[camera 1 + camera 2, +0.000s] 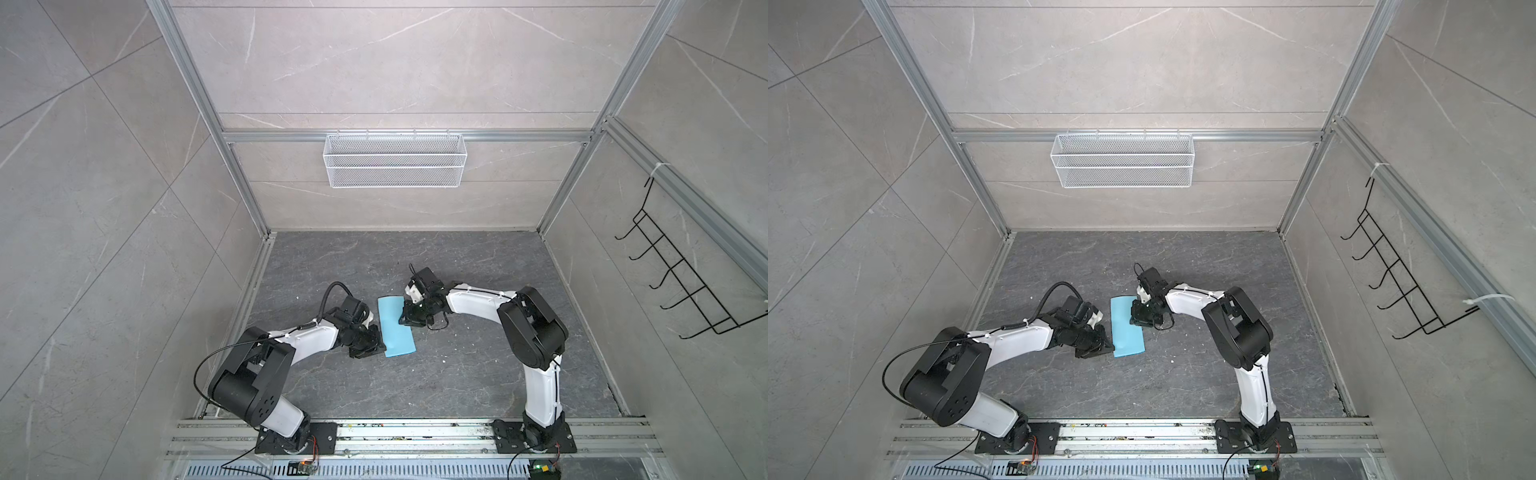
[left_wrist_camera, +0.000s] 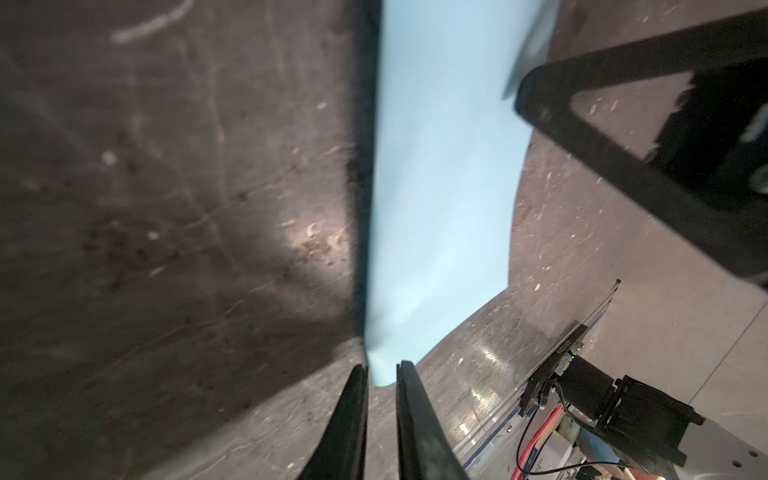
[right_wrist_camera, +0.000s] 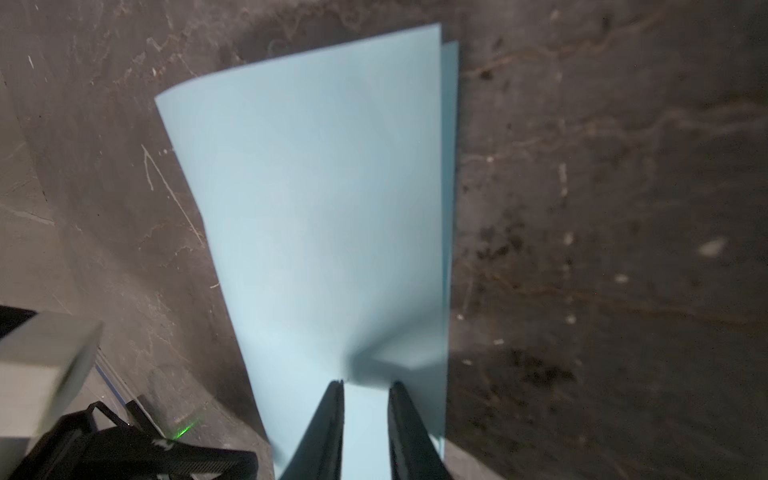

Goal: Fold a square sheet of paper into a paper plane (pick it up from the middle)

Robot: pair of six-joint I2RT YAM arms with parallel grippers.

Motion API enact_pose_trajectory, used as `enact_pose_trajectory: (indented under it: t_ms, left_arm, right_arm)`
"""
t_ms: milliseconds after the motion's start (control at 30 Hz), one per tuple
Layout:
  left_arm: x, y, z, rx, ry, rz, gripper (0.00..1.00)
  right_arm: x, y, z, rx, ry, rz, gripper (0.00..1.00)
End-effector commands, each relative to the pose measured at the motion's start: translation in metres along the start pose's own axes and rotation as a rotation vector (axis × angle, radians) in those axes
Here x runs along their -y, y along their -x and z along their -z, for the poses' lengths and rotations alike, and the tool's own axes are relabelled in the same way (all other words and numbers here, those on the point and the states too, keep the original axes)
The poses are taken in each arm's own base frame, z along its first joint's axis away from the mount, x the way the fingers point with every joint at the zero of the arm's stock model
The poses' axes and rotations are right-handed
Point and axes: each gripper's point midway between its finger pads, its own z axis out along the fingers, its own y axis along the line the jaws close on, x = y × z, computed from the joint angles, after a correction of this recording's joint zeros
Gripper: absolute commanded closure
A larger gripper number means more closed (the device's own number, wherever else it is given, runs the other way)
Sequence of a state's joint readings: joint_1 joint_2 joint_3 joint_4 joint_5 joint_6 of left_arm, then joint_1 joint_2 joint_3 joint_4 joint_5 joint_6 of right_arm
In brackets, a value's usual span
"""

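Note:
The square sheet of paper (image 1: 397, 328) (image 1: 1126, 328) lies on the dark table as a light-blue rectangle, folded in half. In the right wrist view the paper (image 3: 324, 208) shows two layers along one edge, the upper one bowed up a little. My left gripper (image 1: 377, 347) (image 1: 1106, 348) is low at the paper's near left edge. Its jaws stand narrowly apart with a corner of the paper (image 2: 440, 187) between the tips of the left gripper (image 2: 381, 368). My right gripper (image 1: 405, 320) (image 1: 1133, 320) (image 3: 365, 384) is over the far right part of the sheet, narrowly open.
A white wire basket (image 1: 395, 160) hangs on the back wall. On the right wall is a black hook rack (image 1: 681, 282). Aluminium rails (image 1: 415, 432) with the arm bases run along the front. Small white specks dot the table (image 1: 457, 374).

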State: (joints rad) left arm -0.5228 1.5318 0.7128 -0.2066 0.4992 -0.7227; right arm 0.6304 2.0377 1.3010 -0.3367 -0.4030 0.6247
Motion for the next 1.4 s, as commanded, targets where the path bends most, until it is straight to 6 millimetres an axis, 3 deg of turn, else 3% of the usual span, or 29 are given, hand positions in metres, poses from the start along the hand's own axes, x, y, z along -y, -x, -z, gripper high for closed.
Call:
enact_pose_trajectory:
  t_ms: [0, 167, 300, 467, 600, 800, 933, 1133, 1367]
  left_arm:
    - [0.034, 0.026, 0.012, 0.073, -0.075, -0.054, 0.81]
    - [0.03, 0.046, 0.001, 0.091, -0.022, -0.037, 0.83]
    - [0.023, 0.05, -0.014, 0.065, -0.003, -0.021, 0.83]
    - [0.007, 0.038, -0.023, 0.023, 0.021, -0.001, 0.83]
    - [-0.017, 0.021, -0.026, -0.013, 0.08, 0.034, 0.83]
    - [-0.04, 0.007, -0.01, -0.005, 0.123, 0.075, 0.82]
    - [-0.03, 0.005, 0.004, 0.016, 0.101, 0.057, 0.81]
    - [0.019, 0.016, 0.017, 0.078, -0.067, 0.025, 0.8]
    - [0.016, 0.003, -0.006, 0.018, -0.047, 0.041, 0.8]
  right_arm:
    - [0.095, -0.053, -0.026, -0.154, -0.327, -0.101, 0.75]
    - [0.094, -0.053, -0.026, -0.151, -0.325, -0.104, 0.75]
    - [0.095, -0.055, -0.026, -0.153, -0.324, -0.104, 0.75]
    - [0.096, -0.057, -0.026, -0.157, -0.327, -0.104, 0.75]
    - [0.097, -0.056, -0.025, -0.151, -0.332, -0.104, 0.76]
    - [0.099, -0.057, -0.025, -0.152, -0.34, -0.105, 0.76]
    - [0.098, -0.055, -0.025, -0.15, -0.34, -0.102, 0.76]
    - [0.098, -0.055, -0.025, -0.151, -0.339, -0.103, 0.76]
    - [0.099, -0.057, -0.026, -0.156, -0.34, -0.105, 0.76]
